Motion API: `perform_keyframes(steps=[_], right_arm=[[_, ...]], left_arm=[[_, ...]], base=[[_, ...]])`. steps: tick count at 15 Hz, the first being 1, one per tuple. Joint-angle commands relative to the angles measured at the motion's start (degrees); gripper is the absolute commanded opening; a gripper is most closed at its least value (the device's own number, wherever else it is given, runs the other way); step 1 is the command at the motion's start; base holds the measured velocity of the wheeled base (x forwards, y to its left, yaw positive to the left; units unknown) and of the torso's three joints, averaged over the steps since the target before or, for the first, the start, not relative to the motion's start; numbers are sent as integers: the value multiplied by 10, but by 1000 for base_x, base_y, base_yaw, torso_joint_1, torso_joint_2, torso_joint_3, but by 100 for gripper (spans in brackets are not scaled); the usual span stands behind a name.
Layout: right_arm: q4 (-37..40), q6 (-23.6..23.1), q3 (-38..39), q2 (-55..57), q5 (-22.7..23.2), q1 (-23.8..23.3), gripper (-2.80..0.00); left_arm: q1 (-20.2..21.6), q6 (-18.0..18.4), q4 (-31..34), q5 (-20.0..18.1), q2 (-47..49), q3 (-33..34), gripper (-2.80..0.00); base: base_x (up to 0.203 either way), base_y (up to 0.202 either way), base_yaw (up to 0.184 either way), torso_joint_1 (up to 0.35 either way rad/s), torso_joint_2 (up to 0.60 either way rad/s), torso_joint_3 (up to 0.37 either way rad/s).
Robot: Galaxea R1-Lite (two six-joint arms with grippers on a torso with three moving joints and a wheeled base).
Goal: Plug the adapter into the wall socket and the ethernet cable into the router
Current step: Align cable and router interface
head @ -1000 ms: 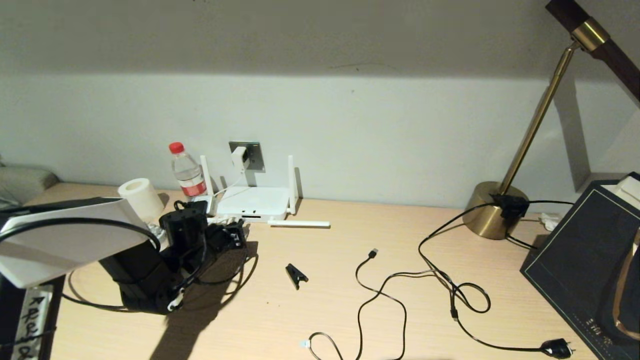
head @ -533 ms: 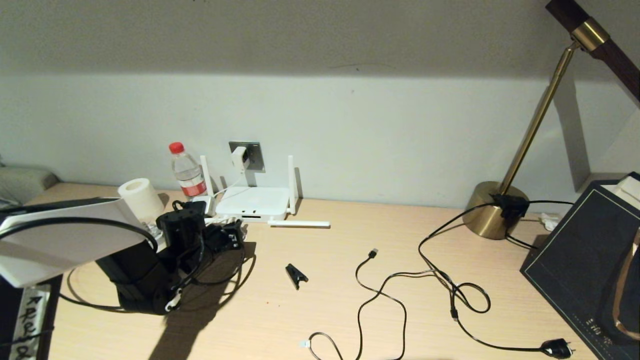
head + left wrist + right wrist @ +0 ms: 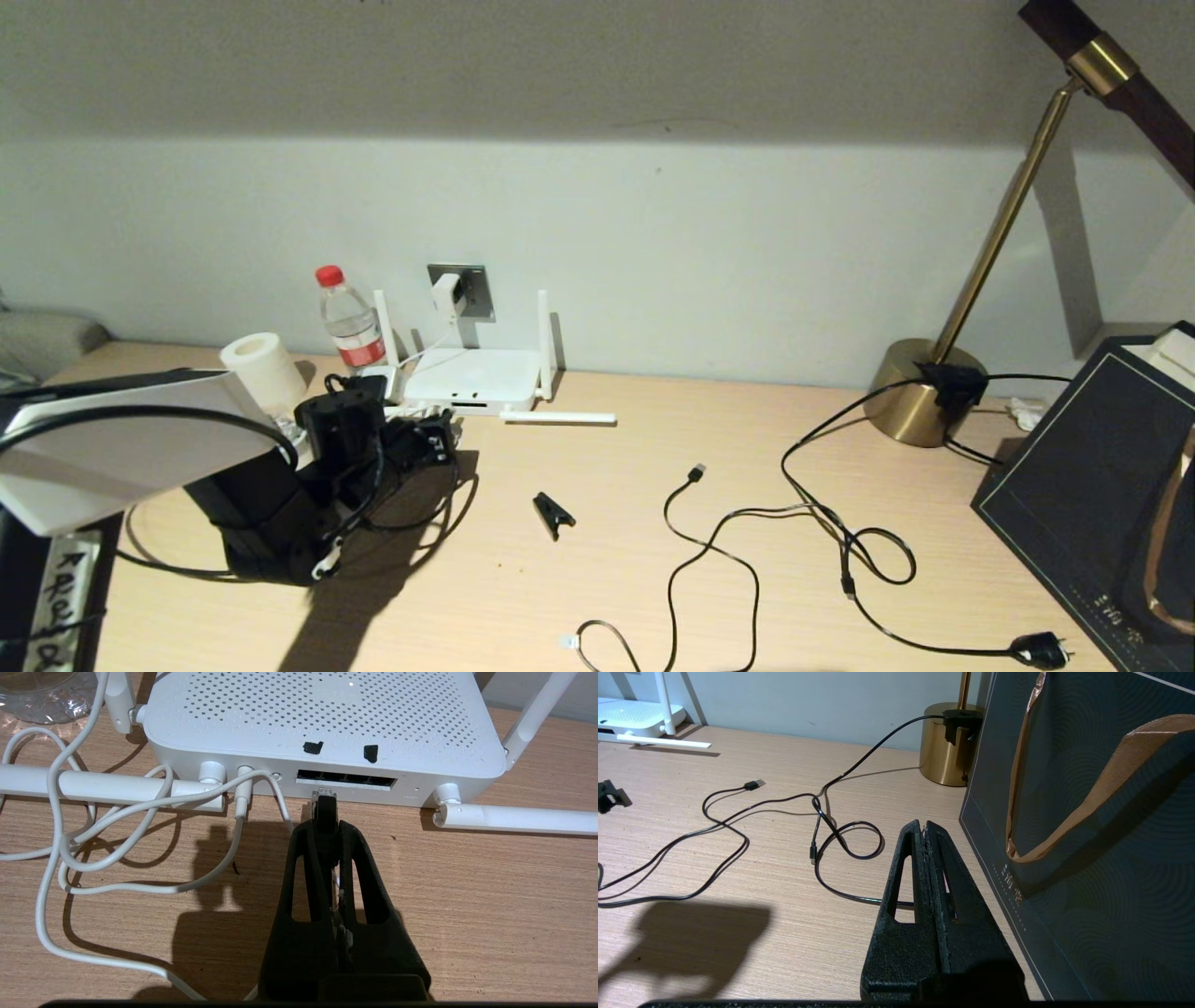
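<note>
Cable tip at the router port.
My left gripper [image 3: 327, 812] pinches the ethernet cable [image 3: 325, 807]; the router [image 3: 322, 723] port lies at twelve o'clock, in line. My right gripper [image 3: 926, 830] sits closed, empty.

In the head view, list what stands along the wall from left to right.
Paper roll → water bottle → adapter in the wall socket → router just below it → brass lamp base → dark bag.

The head view looks down across the desk [image 3: 653, 560]; both wrist views sit low, sharing the router [image 3: 471, 378].
</note>
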Motion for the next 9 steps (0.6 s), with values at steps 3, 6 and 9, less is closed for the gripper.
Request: perform_keyframes(steps=[3,6,9], right_arm=[[0,0,20,1,0,0,-280],[0,0,20,1,0,0,-280],[0,0,20,1,0,0,-280]], left_arm=[[-2,-1,-4,0,7,-9,-280],[-2,-1,-4,1,10,-13,-280],[-2,0,-4,1,10,-15,-280]], base=[[0,0,0,0,0,0],[0,0,0,0,0,0],[0,0,0,0,0,0]])
